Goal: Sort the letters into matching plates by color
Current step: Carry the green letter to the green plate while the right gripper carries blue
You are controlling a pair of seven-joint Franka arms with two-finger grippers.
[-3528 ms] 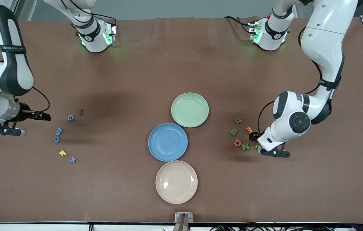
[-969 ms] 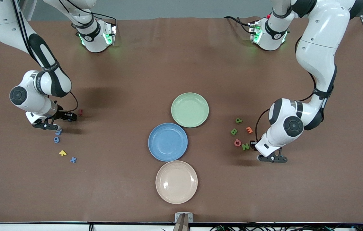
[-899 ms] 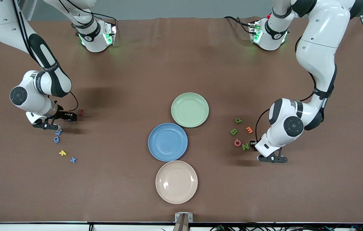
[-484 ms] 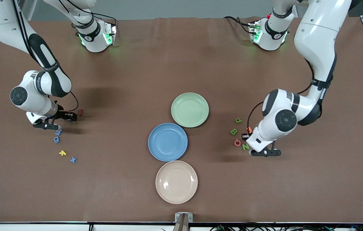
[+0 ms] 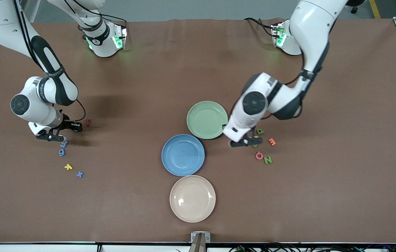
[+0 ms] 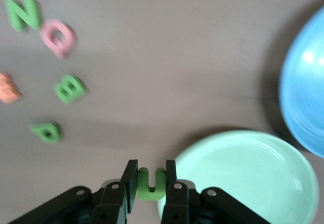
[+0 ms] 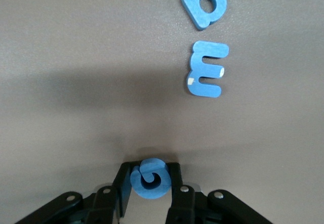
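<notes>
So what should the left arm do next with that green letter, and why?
Probably carry it a little farther over the pale green plate and release. The left gripper has its jaws shut on the green letter, which sits just at the plate's rim, not yet over the plate's middle.

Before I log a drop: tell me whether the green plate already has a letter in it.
No. The green plate is bare; the left tool holds a green letter at its rim.
</notes>
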